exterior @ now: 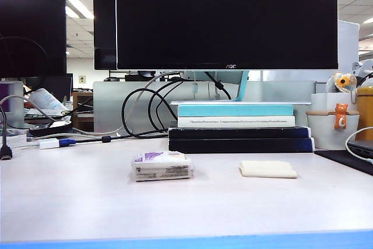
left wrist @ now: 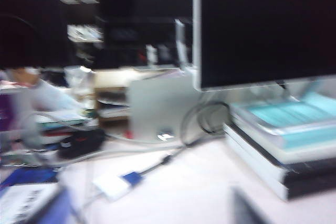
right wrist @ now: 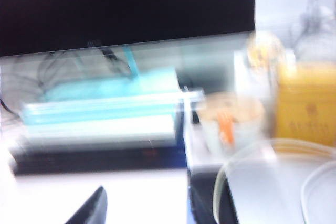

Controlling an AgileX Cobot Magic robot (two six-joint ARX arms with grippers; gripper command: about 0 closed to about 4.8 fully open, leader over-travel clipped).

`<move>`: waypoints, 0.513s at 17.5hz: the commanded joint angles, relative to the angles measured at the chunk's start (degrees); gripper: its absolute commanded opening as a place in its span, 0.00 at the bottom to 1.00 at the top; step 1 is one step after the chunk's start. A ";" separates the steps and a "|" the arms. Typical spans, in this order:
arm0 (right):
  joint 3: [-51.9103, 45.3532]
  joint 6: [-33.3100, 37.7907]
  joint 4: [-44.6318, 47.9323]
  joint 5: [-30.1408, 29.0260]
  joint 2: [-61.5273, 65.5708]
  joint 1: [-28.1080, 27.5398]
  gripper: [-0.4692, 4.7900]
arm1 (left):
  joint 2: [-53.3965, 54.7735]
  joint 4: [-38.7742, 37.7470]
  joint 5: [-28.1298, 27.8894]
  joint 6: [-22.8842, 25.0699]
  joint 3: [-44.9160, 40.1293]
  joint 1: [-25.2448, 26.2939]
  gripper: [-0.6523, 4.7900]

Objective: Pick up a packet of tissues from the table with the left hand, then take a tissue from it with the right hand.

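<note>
The packet of tissues (exterior: 162, 165) lies mid-table (exterior: 70, 202), the tissue (exterior: 267, 169) apart toward the right edge, both untouched. Neither gripper is seen clearly; a dark tip (left wrist: 247, 211) in each blurred wrist view perhaps belongs to one, but the left jaws are mostly open; the right jaws' state cannot be told. The soft, crinkly pack should be pinched across its short sides.

- The monitor (exterior: 227, 18) in the exterior view carries the brand "AOC" in small pale letters at the middle of its lower bezel
- The white book (exterior: 236, 121) in the stack under the monitor has a line of fine print along its spine, too small to read
- The packet of tissues (exterior: 162, 165) shows dark printed text on its side, likewise too small to read
- Both wrist views are blurred; nothing legible there
</note>
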 commanded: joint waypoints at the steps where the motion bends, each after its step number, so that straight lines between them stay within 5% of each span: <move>1: -0.63 -3.45 -4.26 0.70 0.07 -0.09 0.46 | -7.50 -11.50 -4.44 -0.68 -0.87 0.00 0.77; 3: -0.63 -3.93 -4.68 0.68 0.07 -0.09 0.24 | -12.94 -19.02 -6.08 0.22 -0.94 0.00 0.56; 4: -0.63 -3.58 -4.57 -0.17 0.02 -0.07 0.22 | -15.74 -22.47 -7.15 0.98 -1.05 0.00 0.51; 5: -0.63 -3.23 -4.17 -0.39 0.02 -0.07 0.22 | -18.78 -24.44 -7.61 1.22 -1.57 0.00 0.51; 6: -0.63 -1.09 -3.98 -0.42 -8.48 -0.04 0.10 | -23.71 -29.94 -6.40 2.14 -2.71 0.02 0.51; 9: -0.63 -1.11 -16.52 -0.37 -14.82 -0.07 0.10 | -23.71 -30.60 -6.60 3.17 -2.71 0.00 0.51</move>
